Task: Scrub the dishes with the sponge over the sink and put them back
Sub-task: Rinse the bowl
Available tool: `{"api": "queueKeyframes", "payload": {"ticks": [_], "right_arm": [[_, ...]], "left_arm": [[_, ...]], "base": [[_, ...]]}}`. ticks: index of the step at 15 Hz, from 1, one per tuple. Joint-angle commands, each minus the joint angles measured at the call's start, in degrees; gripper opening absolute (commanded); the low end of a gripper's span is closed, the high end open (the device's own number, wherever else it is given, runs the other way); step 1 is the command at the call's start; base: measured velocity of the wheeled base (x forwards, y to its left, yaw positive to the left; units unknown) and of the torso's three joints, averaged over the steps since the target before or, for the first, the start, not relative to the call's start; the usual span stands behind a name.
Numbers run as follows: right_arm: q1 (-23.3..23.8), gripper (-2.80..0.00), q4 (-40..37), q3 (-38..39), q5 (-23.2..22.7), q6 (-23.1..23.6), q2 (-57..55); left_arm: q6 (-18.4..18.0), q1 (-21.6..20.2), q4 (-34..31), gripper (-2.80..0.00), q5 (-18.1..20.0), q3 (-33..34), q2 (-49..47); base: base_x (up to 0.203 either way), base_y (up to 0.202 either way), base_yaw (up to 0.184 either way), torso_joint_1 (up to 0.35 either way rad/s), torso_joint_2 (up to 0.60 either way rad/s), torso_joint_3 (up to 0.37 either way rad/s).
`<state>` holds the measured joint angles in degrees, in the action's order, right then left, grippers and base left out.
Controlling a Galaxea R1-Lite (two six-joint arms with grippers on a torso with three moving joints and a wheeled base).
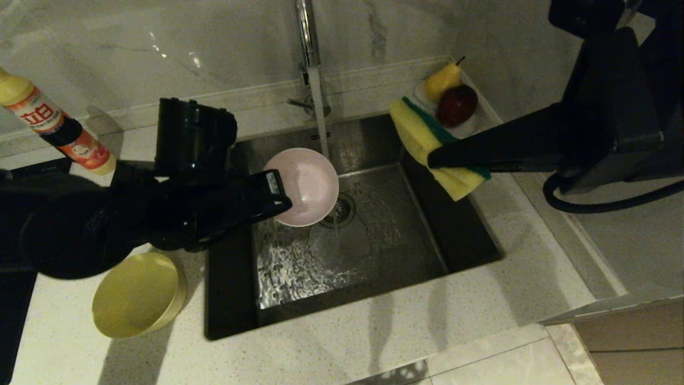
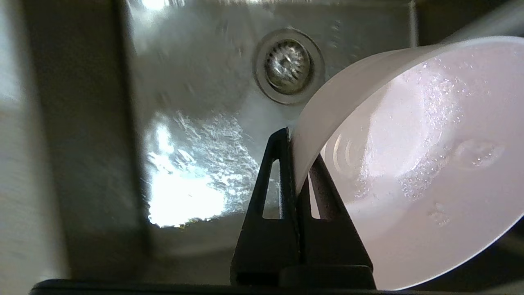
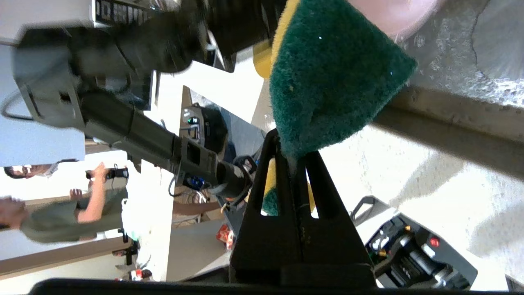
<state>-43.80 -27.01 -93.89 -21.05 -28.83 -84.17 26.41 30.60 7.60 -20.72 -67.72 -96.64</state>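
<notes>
Left gripper (image 1: 280, 195) is pinching the pink bowl (image 1: 304, 186) by its rim, bowl jutting beyond the jaws over the sink (image 1: 374, 256). Right gripper (image 1: 435, 158) is clamping the sponge (image 1: 427, 140). Thin wet rim grip: scrubbing pressure could be levering the bowl loose.

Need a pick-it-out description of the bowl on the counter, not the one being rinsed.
Start at the steel sink in the white counter. On the counter by the sink's near left corner, below the left arm, sits the yellow bowl, right side up. The only other bowl in view, the pink bowl, is clamped by the left gripper over the sink beside the running water.
</notes>
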Motion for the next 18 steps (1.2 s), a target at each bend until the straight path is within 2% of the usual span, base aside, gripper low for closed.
{"api": "queueKeyframes", "payload": {"ticks": [1,4,7,10,18], "right_arm": [[0.0,-2.8,0.1,1.1,-0.1,-0.2,0.9],[0.4,-2.8,0.2,1.5,-0.2,-0.3,0.9],[1.0,-2.8,0.2,2.2,-0.3,-0.2,0.9],[1.0,-2.8,0.2,2.6,-0.4,-0.3,0.9],[1.0,-2.8,0.2,3.3,-0.5,-0.3,0.8]], "left_arm": [[8.6,-1.6,-12.2,-2.8,3.1,-10.6,-4.3],[13.3,-3.5,-19.5,-2.8,7.4,-18.2,-9.4],[16.5,-4.1,-23.7,-2.8,8.1,-23.5,-12.0],[17.2,-4.8,-24.2,-2.8,9.7,-25.5,-13.0],[18.1,-4.9,-24.4,-2.8,10.0,-26.7,-13.5]], "base": [[0.0,0.0,0.0,0.0,0.0,0.0],[0.0,0.0,0.0,0.0,0.0,0.0],[0.0,0.0,0.0,0.0,0.0,0.0],[0.0,0.0,0.0,0.0,0.0,0.0],[0.0,0.0,0.0,0.0,0.0,0.0]]}}
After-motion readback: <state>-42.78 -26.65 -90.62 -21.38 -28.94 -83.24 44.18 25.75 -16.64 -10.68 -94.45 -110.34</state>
